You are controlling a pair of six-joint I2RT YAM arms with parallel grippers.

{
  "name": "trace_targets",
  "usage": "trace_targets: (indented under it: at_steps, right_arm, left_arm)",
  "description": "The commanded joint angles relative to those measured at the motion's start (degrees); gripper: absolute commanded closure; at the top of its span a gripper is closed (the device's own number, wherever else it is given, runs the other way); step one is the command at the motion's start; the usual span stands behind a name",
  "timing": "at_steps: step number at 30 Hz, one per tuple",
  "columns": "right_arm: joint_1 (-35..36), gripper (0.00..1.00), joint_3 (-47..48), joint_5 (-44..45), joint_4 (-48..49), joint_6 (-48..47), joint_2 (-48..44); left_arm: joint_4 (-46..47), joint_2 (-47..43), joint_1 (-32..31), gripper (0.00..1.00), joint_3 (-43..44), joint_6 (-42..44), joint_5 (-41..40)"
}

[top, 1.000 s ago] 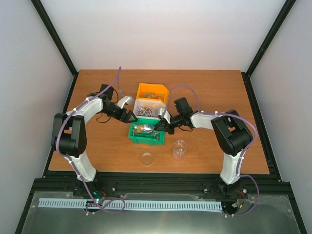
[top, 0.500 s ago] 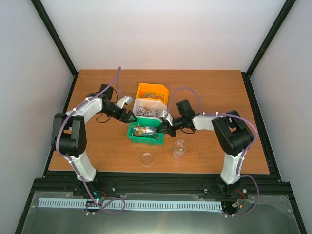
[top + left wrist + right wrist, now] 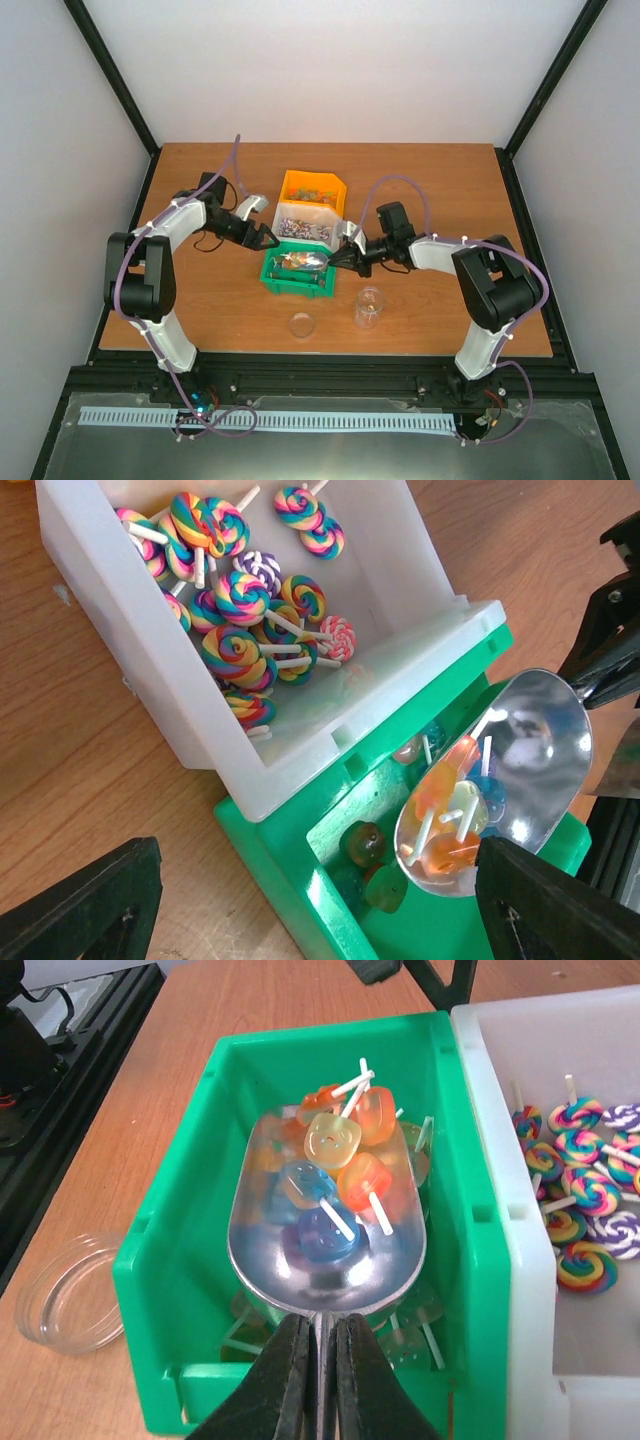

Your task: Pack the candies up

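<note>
My right gripper (image 3: 320,1360) is shut on the handle of a silver scoop (image 3: 330,1250), which hangs level over the green bin (image 3: 170,1260). In the scoop lie several candies (image 3: 335,1160): translucent orange, yellow and blue lollipops with white sticks. More candies (image 3: 365,842) rest on the green bin's floor. In the top view the scoop (image 3: 305,262) sits over the green bin (image 3: 270,276), with the right gripper (image 3: 345,258) at its right end. My left gripper (image 3: 268,237) stands open and holds nothing, left of the white bin (image 3: 322,215) and above the green bin's corner (image 3: 318,880).
The white bin (image 3: 150,650) holds swirl lollipops (image 3: 245,600) and touches the green bin. An orange bin (image 3: 312,188) stands behind it. A clear jar (image 3: 368,308) and its lid (image 3: 302,324) lie in front of the bins.
The right arm has drawn back to the right and the scoop has come up out of the green bin's candies with a load. The left gripper has barely moved.
</note>
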Motion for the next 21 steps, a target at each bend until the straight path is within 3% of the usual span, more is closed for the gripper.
trace_targets:
  at_steps: [1, 7, 11, 21]
  right_arm:
    - [-1.8, 0.97, -1.5, -3.8, 2.6, 0.4, -2.8]
    - [-2.5, 0.97, -1.7, -6.3, 8.9, 6.3, -4.4]
    - [-2.5, 0.97, -1.8, -6.4, 14.3, 11.1, -5.7]
    - [-4.4, 0.97, 1.2, -7.6, 6.0, 9.9, -12.9]
  left_arm:
    - [0.4, -2.1, 1.2, 0.12, 1.3, -1.2, 4.1]
    - [0.0, -4.3, 2.6, 0.1, 1.0, 0.2, 12.9]
    - [0.0, -5.5, 3.0, 0.08, 0.9, 0.5, 13.4]
    - [1.1, -6.4, 3.2, 0.08, 0.4, -0.5, 12.1]
